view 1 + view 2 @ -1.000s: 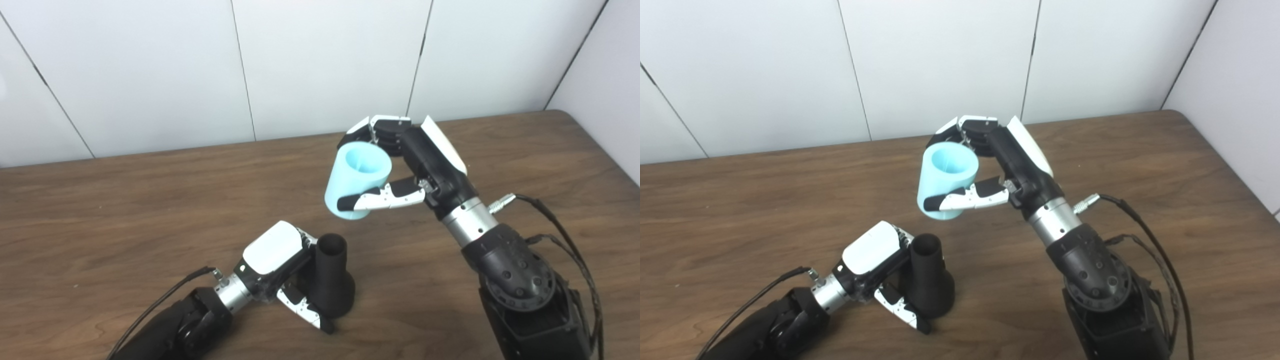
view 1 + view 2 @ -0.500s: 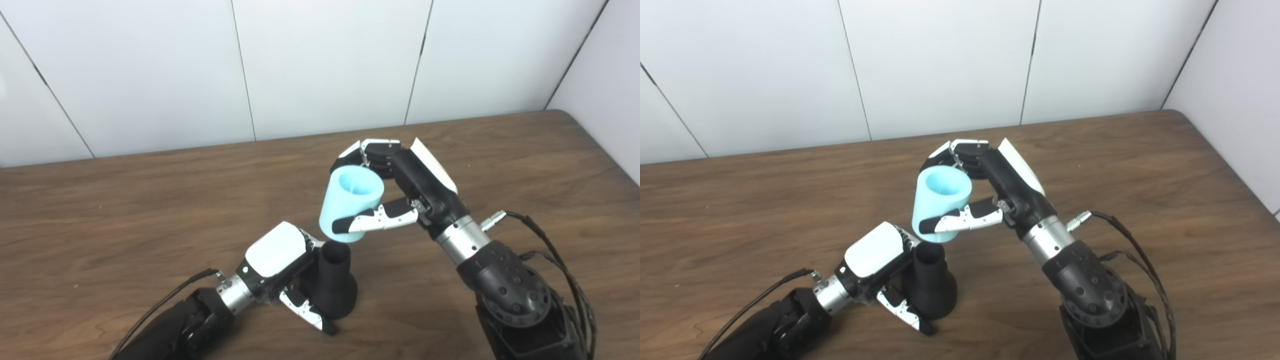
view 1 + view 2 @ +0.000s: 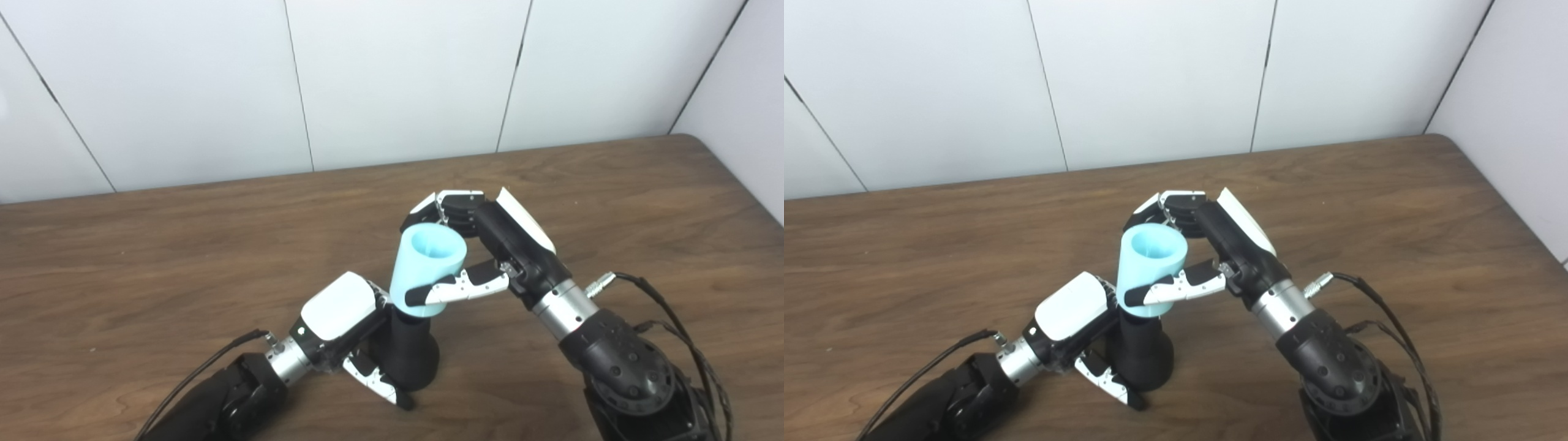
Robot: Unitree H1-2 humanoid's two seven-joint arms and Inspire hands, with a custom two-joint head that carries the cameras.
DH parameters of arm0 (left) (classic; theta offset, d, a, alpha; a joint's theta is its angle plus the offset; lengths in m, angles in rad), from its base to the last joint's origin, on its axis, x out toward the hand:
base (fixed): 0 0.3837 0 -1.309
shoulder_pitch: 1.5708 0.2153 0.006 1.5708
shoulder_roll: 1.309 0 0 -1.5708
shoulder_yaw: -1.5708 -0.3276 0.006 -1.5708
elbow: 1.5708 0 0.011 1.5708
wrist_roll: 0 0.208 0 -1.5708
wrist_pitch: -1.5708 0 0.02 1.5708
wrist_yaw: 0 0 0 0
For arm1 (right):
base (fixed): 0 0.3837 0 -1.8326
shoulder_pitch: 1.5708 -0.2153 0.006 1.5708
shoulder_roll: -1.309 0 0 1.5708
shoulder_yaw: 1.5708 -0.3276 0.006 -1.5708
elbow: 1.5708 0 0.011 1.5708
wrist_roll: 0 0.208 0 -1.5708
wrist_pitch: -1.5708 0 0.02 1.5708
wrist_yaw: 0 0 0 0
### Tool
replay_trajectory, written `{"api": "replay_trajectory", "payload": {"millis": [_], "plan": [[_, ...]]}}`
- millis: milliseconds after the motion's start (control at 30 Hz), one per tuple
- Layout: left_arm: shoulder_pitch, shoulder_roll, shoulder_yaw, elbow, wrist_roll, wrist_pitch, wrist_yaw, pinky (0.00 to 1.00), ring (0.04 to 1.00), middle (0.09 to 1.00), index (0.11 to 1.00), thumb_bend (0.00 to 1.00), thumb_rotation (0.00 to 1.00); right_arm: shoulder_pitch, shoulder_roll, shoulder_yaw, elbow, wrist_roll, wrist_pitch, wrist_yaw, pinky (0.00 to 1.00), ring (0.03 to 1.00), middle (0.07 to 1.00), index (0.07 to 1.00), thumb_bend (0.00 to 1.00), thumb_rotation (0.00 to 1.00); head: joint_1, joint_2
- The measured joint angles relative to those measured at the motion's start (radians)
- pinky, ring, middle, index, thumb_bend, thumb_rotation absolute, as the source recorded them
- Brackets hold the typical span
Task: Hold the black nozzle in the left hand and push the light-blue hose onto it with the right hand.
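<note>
Now right hand (image 3: 484,245) clamped on hose (image 3: 429,269), upright, sitting straight over nozzle (image 3: 410,355) top; left hand (image 3: 343,324) wrapped round nozzle on table (image 3: 122,257); push goes down

The left hand (image 3: 343,321) wraps the black nozzle (image 3: 411,358), which stands upright on the wooden table (image 3: 153,257) at its fingertip side. The right hand (image 3: 484,245) clasps the light-blue hose (image 3: 425,269), thumb across its near side, directly above the left hand's fingers, its lower end over the nozzle's top.
</note>
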Motion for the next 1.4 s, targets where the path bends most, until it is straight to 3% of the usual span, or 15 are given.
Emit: {"api": "replay_trajectory", "payload": {"millis": [167,367,600,900,1167,1233,1333,1367,1400], "plan": [[0.003,-0.001,0.006,-0.001,0.0,0.0,-0.005,0.23,0.308,0.438,0.534,0.52,0.0,0.015,-0.001,0.0,0.0,0.004,0.001,0.007,0.32,0.404,0.513,0.517,0.51,0.0,0.002,0.0],[0.003,-0.001,0.006,-0.001,0.0,0.0,-0.006,0.19,0.259,0.475,0.489,0.52,0.0,0.026,0.001,0.002,0.0,0.02,0.003,0.019,0.33,0.414,0.513,0.508,0.51,0.0,0.006,-0.002],[0.005,-0.001,0.007,-0.004,0.002,0.0,-0.007,0.21,0.274,0.453,0.508,0.52,0.0,0.033,0.0,0.02,0.0,-0.018,-0.026,0.019,0.26,0.376,0.515,0.528,0.51,0.0,0.014,0.003],[0.007,0.0,0.007,-0.008,0.007,0.0,-0.009,0.17,0.232,0.473,0.487,0.52,0.0,0.047,0.0,0.044,-0.001,-0.053,-0.032,0.022,0.31,0.393,0.517,0.529,0.51,0.0,0.015,0.002],[0.012,0.0,0.01,-0.015,0.012,0.0,-0.015,0.15,0.198,0.471,0.487,0.52,0.0,0.068,-0.007,0.083,0.003,-0.161,-0.147,0.016,0.24,0.363,0.499,0.549,0.51,0.0,0.017,0.003],[0.014,0.0,0.012,-0.018,0.013,0.0,-0.018,0.14,0.193,0.471,0.487,0.52,0.0,0.072,-0.007,0.089,0.007,-0.188,-0.182,0.01,0.23,0.429,0.464,0.525,0.51,0.0,0.015,0.002],[0.018,0.0,0.015,-0.021,0.017,0.0,-0.019,0.15,0.208,0.472,0.487,0.52,0.0,0.08,-0.009,0.095,0.015,-0.229,-0.226,0.004,0.16,0.442,0.422,0.531,0.51,0.0,0.015,0.002],[0.019,0.0,0.015,-0.022,0.017,0.0,-0.019,0.15,0.208,0.472,0.487,0.52,0.0,0.081,-0.009,0.099,0.019,-0.242,-0.241,0.0,0.13,0.299,0.446,0.507,0.52,0.0,0.015,0.002],[0.019,0.0,0.015,-0.022,0.018,0.0,-0.019,0.15,0.206,0.471,0.487,0.52,0.0,0.082,-0.009,0.102,0.023,-0.26,-0.261,-0.003,0.12,0.232,0.46,0.495,0.52,0.0,0.015,0.002]]}}
